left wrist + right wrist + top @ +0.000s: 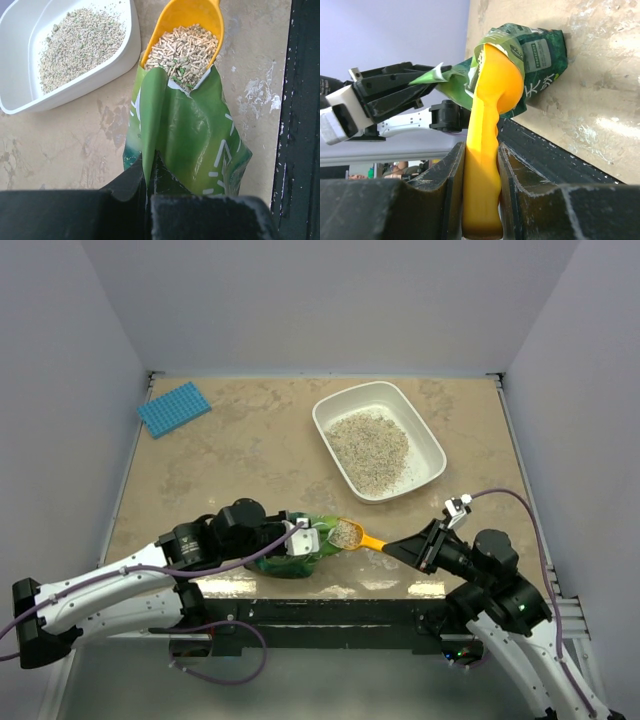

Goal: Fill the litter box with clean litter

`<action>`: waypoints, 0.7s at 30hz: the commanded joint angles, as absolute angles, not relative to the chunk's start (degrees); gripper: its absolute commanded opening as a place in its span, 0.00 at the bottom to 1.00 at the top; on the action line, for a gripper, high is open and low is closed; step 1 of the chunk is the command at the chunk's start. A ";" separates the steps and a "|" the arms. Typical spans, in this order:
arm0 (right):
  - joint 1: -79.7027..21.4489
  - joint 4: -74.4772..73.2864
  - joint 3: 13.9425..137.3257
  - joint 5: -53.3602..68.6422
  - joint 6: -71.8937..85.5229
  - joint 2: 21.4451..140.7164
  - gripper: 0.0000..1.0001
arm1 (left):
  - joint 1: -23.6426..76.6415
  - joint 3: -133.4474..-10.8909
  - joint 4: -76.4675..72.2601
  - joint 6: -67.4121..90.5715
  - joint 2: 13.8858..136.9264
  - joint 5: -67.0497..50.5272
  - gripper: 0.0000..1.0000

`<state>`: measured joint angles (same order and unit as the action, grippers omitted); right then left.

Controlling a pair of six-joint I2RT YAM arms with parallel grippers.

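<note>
At the near edge of the table a green bag is held upright with its mouth turned toward the right arm. Its upper lip is pinched tight in the left gripper, seemingly so that the mouth is held open and the pouch is not dragged along by the scoop. The scoop's handle is clenched from both sides by the right gripper, and its bowl is seen at the bag's mouth, heaped with clean litter. The bowl is held roughly level, judged to be so that nothing is spilled.

The litter box is set farther back and to the right, near the scoop but apart from it, with a loose layer of litter already spread over its floor. Bare table is left between bowl and box, so a path is open. The raised rim would have to be cleared by lifting. Little room is offered in front of the bag, where the table ends. A blue mat is placed at the far left, well out of the way
</note>
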<state>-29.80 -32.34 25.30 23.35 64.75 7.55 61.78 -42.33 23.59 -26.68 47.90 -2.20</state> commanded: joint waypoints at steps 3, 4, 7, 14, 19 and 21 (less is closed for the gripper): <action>-29.44 -36.56 22.50 20.48 66.18 4.22 0.00 | 62.31 -43.33 23.82 -26.10 44.04 -2.02 0.00; -29.53 -36.48 22.24 20.22 66.36 4.13 0.00 | 62.23 -43.33 23.73 -26.10 43.69 -2.11 0.00; -29.44 -36.48 21.27 19.87 66.80 3.52 0.00 | 62.23 -43.50 24.08 -25.93 42.19 -2.55 0.00; -29.62 -38.67 23.81 18.99 66.80 2.99 0.00 | 62.23 -43.16 25.14 -25.93 41.48 -2.20 0.00; -29.53 -44.64 25.49 17.23 66.97 0.19 0.00 | 62.23 -42.54 24.35 -25.93 40.70 -1.76 0.00; -29.44 -47.18 26.10 16.27 67.15 -0.88 0.00 | 62.31 -42.36 23.82 -25.84 40.34 -1.15 0.00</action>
